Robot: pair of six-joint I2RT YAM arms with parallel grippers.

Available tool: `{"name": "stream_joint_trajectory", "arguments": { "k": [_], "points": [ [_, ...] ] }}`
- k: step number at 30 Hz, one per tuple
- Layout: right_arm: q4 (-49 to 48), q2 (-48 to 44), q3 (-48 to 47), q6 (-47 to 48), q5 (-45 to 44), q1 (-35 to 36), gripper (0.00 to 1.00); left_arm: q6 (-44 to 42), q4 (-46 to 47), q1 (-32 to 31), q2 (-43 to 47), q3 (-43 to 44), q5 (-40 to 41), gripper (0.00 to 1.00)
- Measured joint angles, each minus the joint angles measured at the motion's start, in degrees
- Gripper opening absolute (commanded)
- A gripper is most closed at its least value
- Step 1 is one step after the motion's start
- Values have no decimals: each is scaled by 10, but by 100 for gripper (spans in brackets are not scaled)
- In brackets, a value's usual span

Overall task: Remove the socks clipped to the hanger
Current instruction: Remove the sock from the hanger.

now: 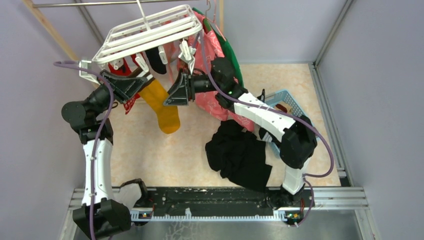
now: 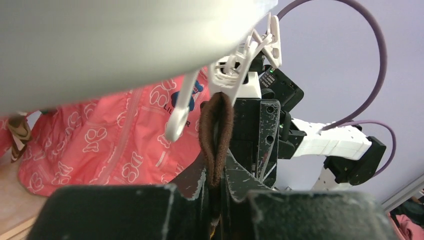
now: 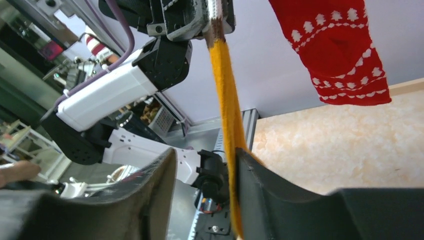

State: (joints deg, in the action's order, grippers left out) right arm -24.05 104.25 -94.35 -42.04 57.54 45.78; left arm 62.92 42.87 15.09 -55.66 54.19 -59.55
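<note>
The white hanger (image 1: 145, 32) hangs tilted at the top left, with clips dangling under it. A mustard yellow sock (image 1: 164, 107) hangs below it. My left gripper (image 1: 145, 82) is shut on its brown cuff (image 2: 216, 135), right under a white clip (image 2: 227, 82). My right gripper (image 1: 173, 96) stands open beside the sock. In the right wrist view the yellow sock (image 3: 226, 95) runs down along the inner face of one finger (image 3: 250, 175), and the right gripper (image 3: 205, 152) is not closed on it. A red patterned sock (image 3: 340, 50) and a black sock (image 1: 156, 61) hang from the rack.
A pink printed shirt (image 1: 212, 47) and a green garment (image 1: 232, 60) hang behind the right arm. A black cloth heap (image 1: 240, 155) lies on the table, with a blue basket (image 1: 287, 100) at the right. Grey walls close in both sides.
</note>
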Motion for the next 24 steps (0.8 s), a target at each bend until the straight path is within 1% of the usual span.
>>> {"name": "stream_joint_trajectory", "arguments": {
  "k": [1, 3, 5, 9, 14, 17, 24],
  "points": [
    [3, -4, 3, 5, -1, -3, 60, -2, -5, 0, 0, 5, -2, 6],
    [12, -14, 10, 14, -5, -7, 64, -7, -12, 0, -1, 14, -6, 2],
    [22, -24, 19, 28, -9, -12, 66, -10, -19, -2, -2, 20, -8, 0],
    [37, -45, 26, 46, -16, -21, 69, -10, -27, -13, -7, 24, -9, 0],
    [11, -45, 12, 27, -28, -25, 73, -8, -31, -21, -23, 26, -9, 0],
    [-26, -28, -17, -3, -36, -26, 75, -6, -33, -22, -29, 28, -9, 0],
    [-174, 35, -60, -104, -52, -40, 75, -1, -31, -23, -31, 30, -9, 0]
  ]
}}
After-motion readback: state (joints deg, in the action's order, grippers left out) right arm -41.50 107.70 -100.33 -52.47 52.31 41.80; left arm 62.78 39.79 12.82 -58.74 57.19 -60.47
